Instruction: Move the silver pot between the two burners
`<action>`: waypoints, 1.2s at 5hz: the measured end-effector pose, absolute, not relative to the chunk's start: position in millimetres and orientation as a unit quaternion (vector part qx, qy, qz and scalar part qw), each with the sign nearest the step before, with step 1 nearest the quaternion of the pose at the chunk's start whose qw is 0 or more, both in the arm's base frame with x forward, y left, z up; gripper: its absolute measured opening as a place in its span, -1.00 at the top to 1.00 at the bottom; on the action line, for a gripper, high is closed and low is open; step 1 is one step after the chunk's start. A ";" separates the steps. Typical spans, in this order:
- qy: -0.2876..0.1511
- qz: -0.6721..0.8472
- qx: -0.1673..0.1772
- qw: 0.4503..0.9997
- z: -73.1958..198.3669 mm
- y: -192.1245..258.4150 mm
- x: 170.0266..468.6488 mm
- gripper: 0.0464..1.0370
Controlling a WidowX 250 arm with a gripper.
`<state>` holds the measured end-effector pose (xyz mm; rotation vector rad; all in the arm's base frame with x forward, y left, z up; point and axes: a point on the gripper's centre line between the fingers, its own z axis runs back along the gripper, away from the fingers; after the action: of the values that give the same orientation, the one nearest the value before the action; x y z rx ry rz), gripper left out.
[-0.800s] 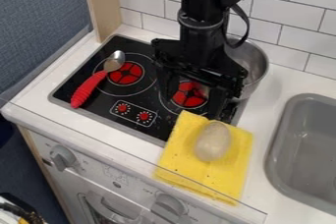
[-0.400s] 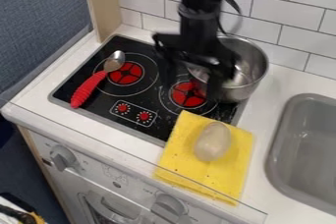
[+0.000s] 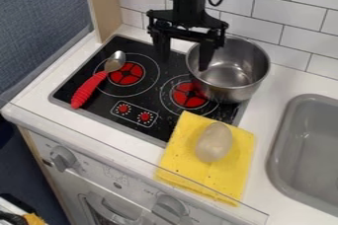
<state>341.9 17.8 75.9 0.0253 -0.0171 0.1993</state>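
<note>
Two burners are seen in the camera view, one toward 10 o'clock and the other near the middle, both with red centers. The silver pot stands upright toward 2 o'clock, on the 3 o'clock side of the first burner and between 1 and 2 o'clock from the second, whose outer ring it partly hides. The gripper hangs toward 12 o'clock with its two fingers spread apart. One finger is over the black stove top; the other is in front of the pot's near-left rim, and whether they touch cannot be told.

A spoon lies across the first burner's ring, its red handle pointing to 7 o'clock. Toward 5 o'clock, a yellow cloth overlaps the stove's edge, with a pale oval object on it. A gray sink is toward 4 o'clock.
</note>
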 end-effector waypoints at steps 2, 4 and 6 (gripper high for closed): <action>0.034 0.113 0.017 0.993 36.4 20.3 353.2 -0.93; 0.027 0.117 0.001 0.993 23.9 9.9 353.0 -0.25; 0.013 0.093 -0.023 0.995 36.6 0.5 354.0 0.75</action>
<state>354.0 0.5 36.6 -0.0465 0.0257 0.1870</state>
